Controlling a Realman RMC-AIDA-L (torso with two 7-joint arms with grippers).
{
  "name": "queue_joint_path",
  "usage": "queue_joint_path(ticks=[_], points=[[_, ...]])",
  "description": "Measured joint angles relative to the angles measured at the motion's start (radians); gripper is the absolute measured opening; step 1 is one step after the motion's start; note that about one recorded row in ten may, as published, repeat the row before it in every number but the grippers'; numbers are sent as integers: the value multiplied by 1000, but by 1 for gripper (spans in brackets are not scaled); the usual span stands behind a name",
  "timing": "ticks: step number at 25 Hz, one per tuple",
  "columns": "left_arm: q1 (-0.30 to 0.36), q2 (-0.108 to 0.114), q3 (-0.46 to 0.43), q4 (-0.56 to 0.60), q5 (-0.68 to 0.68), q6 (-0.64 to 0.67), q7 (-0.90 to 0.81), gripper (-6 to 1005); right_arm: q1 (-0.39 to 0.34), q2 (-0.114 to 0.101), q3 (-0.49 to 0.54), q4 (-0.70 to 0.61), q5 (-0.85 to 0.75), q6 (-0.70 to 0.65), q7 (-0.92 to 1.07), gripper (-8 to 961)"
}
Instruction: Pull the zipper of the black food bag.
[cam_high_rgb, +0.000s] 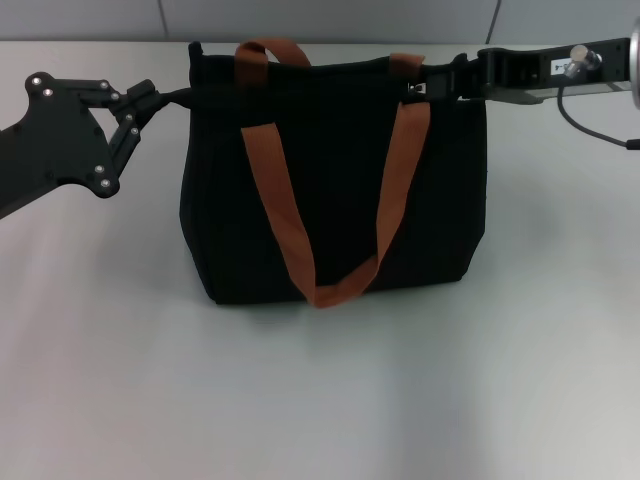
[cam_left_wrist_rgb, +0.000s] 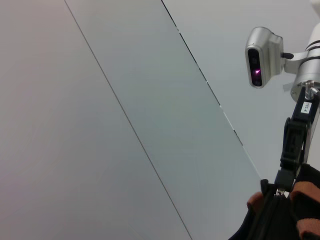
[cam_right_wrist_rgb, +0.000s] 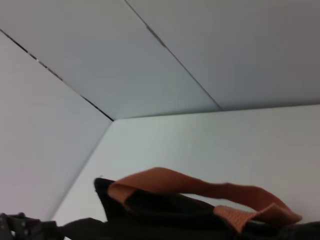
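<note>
Lab-like test bench, plain white tabletop (cam_high_rgb: 320, 400), bare grey panelled wall (cam_high_rgb: 330, 18) behind, wrist-mounted camera (cam_left_wrist_rgb: 261, 57)

Zipper (cam_high_rgb: 418, 90): pull visible beside the right gripper (cam_high_rgb: 440, 82); fingers shut.
Left gripper (cam_high_rgb: 185, 96): fingertips closed on the black food bag (cam_high_rgb: 335, 180).
Both arms: cut off by the head view's edges.
Bag: only a cropped upper portion in either wrist view.
</note>
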Motion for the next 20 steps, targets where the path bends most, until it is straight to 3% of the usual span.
queue_joint_path(ticks=[3, 10, 16, 19, 20], points=[[0, -2, 0, 0, 0, -1, 0, 66, -4, -1, 21, 20, 48, -9, -49, 36], [-2, -6, 1, 0, 0, -1, -2, 22, -5, -15, 187, 197, 271, -119, -315, 44], [-3, -6, 2, 0, 1, 6, -21, 18, -38, -49, 295, 335, 425, -294, -613, 216], [-3, -4, 7, 0, 2, 8, -54, 18, -79, -66, 315, 439, 484, -453, -913, 360], [-3, -4, 7, 0, 2, 8, -54, 18, -79, -66, 315, 439, 484, -453, -913, 408]])
